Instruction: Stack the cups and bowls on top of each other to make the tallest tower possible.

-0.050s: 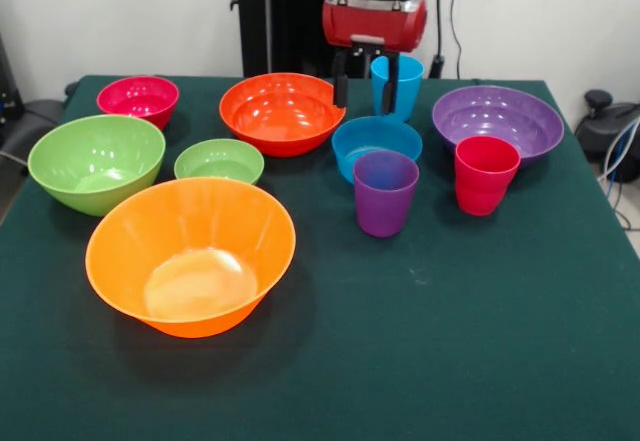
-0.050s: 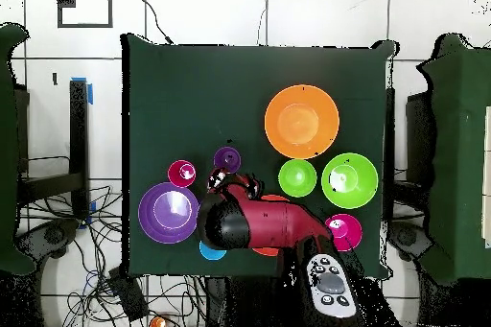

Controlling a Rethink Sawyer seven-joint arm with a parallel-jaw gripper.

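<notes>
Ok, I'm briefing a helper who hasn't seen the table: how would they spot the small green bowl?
Start at the big orange bowl at the front of the green table. Just behind it sits the small lime green bowl, beside the large lime green bowl. It matches that one's colour but is much smaller.

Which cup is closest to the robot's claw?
The purple plastic cup, right in front of the gripper. The sky blue cup and red cup stand farther away.
</notes>
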